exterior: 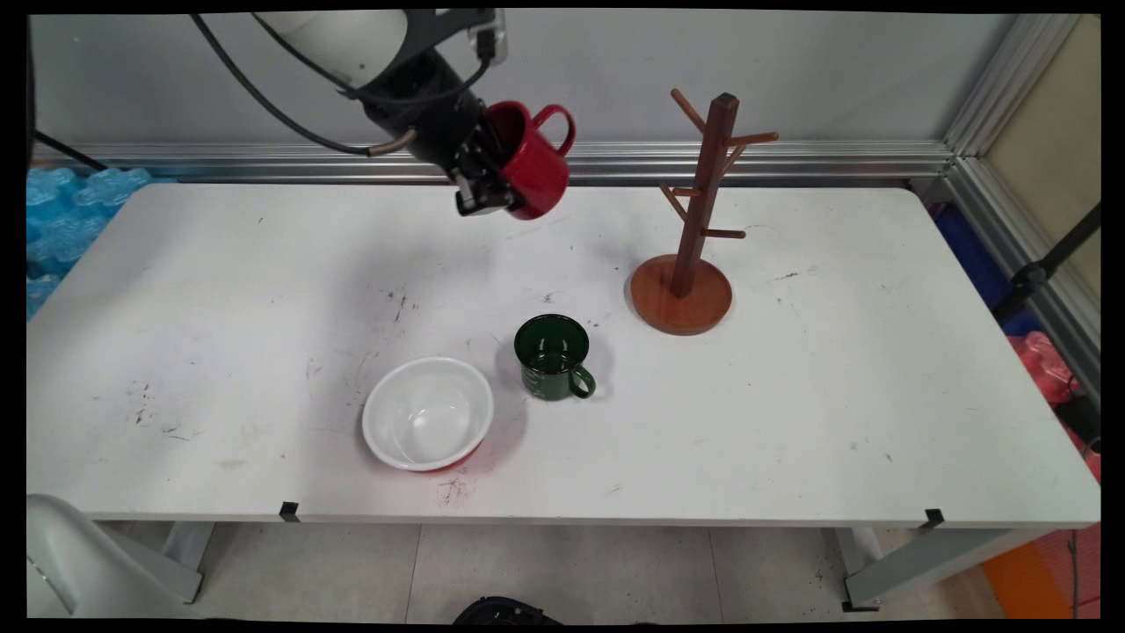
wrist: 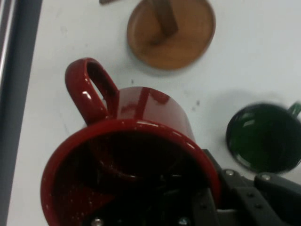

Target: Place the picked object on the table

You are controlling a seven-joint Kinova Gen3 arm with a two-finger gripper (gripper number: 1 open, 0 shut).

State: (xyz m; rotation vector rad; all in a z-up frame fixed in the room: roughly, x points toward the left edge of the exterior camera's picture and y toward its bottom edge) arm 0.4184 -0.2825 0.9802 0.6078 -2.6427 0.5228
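My gripper [exterior: 492, 189] hangs high over the table's far side, shut on the rim of a red mug [exterior: 532, 158]. The mug is tilted, its handle pointing up and to the right. In the hand view the red mug [wrist: 136, 155] fills the lower half, its mouth towards the camera and one finger inside it. A wooden mug tree [exterior: 699, 211] with several pegs stands to the right of the mug; its round base [wrist: 171, 30] shows at the top of the hand view. A green mug [exterior: 554, 356] stands upright on the table below, seen also as the green mug [wrist: 263, 136] at the right.
A white bowl [exterior: 428, 411] with a red outside sits left of the green mug, near the front edge. Blue bubble wrap [exterior: 66, 211] lies beyond the table's left end. An aluminium rail [exterior: 791, 158] runs along the wall behind the table.
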